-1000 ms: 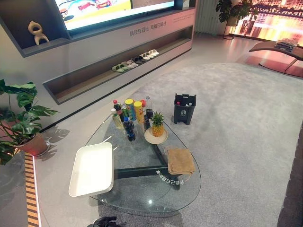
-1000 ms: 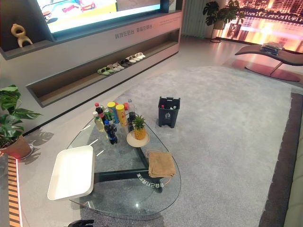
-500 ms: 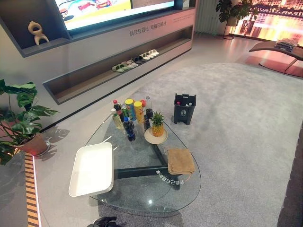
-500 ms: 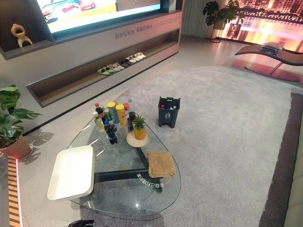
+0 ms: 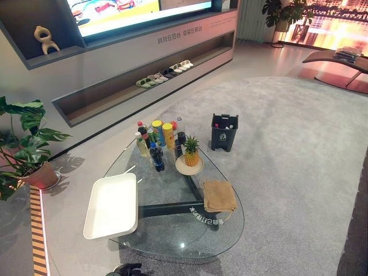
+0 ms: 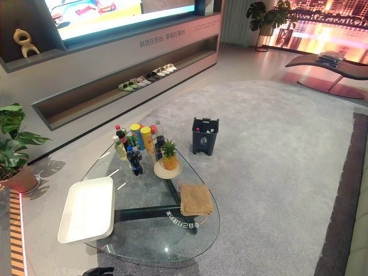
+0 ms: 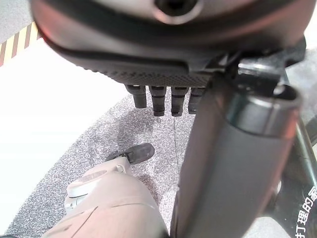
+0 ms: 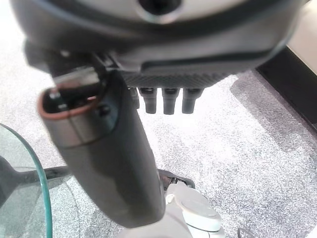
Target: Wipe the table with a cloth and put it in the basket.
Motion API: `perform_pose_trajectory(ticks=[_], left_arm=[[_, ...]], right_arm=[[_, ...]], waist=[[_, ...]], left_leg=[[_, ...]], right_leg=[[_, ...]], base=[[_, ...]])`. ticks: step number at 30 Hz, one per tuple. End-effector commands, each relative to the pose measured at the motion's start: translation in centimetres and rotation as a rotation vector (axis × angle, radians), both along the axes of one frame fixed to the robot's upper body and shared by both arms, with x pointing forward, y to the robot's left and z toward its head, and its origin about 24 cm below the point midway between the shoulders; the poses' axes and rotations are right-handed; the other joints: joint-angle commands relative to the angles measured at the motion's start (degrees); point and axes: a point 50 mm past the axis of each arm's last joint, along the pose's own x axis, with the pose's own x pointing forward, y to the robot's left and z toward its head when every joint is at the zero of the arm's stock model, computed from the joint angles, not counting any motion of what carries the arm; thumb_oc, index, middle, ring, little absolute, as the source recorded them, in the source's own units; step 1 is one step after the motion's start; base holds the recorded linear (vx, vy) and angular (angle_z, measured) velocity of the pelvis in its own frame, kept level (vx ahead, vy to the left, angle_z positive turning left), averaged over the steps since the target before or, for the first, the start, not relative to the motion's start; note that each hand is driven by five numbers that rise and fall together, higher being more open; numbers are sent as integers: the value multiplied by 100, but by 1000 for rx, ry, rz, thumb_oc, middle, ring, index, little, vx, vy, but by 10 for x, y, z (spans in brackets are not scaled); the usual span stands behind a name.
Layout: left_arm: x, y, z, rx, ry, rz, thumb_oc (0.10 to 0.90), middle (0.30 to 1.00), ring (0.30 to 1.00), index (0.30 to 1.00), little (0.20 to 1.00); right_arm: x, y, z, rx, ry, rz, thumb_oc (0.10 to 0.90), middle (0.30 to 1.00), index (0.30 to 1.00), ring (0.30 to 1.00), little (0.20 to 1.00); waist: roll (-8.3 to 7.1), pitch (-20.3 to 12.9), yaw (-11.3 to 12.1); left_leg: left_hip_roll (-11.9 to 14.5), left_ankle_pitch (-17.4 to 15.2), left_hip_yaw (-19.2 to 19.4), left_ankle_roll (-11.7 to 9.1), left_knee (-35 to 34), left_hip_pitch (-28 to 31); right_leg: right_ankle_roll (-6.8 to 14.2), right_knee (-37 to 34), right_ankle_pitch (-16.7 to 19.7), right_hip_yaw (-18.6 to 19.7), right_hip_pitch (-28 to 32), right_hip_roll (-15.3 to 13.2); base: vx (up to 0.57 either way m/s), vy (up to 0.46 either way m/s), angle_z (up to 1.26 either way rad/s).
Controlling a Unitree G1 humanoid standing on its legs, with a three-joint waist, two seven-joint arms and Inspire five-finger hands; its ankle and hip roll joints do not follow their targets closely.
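Observation:
A folded tan cloth [image 5: 219, 195] lies flat on the right part of the glass table [image 5: 172, 233]. A white rectangular basket [image 5: 112, 204], shallow like a tray, rests empty on the table's left side. My left hand [image 7: 163, 96] hangs low beside the table over the grey carpet, its fingers straight and holding nothing. My right hand [image 8: 166, 99] hangs the same way over the carpet, next to the glass edge [image 8: 34, 163], fingers straight and empty. Both hands are well away from the cloth.
Several bottles and cans [image 5: 154, 141] stand at the table's far end beside a pineapple [image 5: 191, 152] on a plate. A dark bin [image 5: 224, 131] sits on the carpet beyond. A potted plant [image 5: 26, 149] stands at the left, a shoe shelf [image 5: 164, 75] along the wall.

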Motion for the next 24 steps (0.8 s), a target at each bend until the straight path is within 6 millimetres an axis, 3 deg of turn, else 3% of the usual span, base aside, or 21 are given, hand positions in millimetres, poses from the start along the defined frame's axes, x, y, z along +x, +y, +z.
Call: perform_pose_trajectory(ticks=[1,6,12,13,14,19,22,24], left_arm=[[1,13,3,39,27,-8,800,900,900,900,900],[2,14,4,44,9,28,800,900,900,900,900],[20,19,10,20,-99,121,800,900,900,900,900],[29,19,13,15,-133,126,800,900,900,900,900],[51,18,21,10,-206,138,800,900,900,900,900],[101,18,43,1,-377,182,800,900,900,900,900],[128,26,63,-3,-483,208,800,900,900,900,900],[148,30,79,-12,-564,238,800,900,900,900,900]], right_arm=[[15,2,2,-10,-7,57,800,900,900,900,900],[12,1,2,-13,7,63,800,900,900,900,900],[19,-5,5,-34,-2,79,800,900,900,900,900],[26,-6,7,-40,-24,81,800,900,900,900,900],[44,-8,12,-54,-79,81,800,900,900,900,900],[89,-13,28,-75,-222,47,800,900,900,900,900],[111,-14,39,-82,-298,47,800,900,900,900,900],[127,-15,47,-91,-373,23,800,900,900,900,900]], waist=[[-268,165,114],[-257,236,108],[-205,515,94],[-195,633,93],[-163,924,76],[-92,1575,53],[-143,1944,72],[-252,2233,88]], left_leg=[[-80,-346,-18,40,-1,72],[-78,-302,-23,32,-1,11],[-106,-185,-39,39,-1,-296],[-117,-145,-49,44,-1,-418],[-150,-57,-89,71,-1,-685],[-230,145,-149,122,-1,-1292],[-260,289,-160,125,91,-1755],[-322,240,-287,95,744,-2413]], right_leg=[[289,26,211,-82,-174,-356],[297,26,247,-78,-238,-353],[289,26,355,-39,-548,-359],[273,26,389,-21,-663,-353],[232,65,464,54,-960,-332],[146,237,562,173,-1621,-237],[118,580,540,214,-2184,-190],[76,1048,476,167,-2707,-183]], base=[[0,0,0],[33,6,0],[-2,25,-1],[-281,53,-2],[-314,43,-2],[-255,32,0],[-223,-11,-2],[-258,-74,-1]])
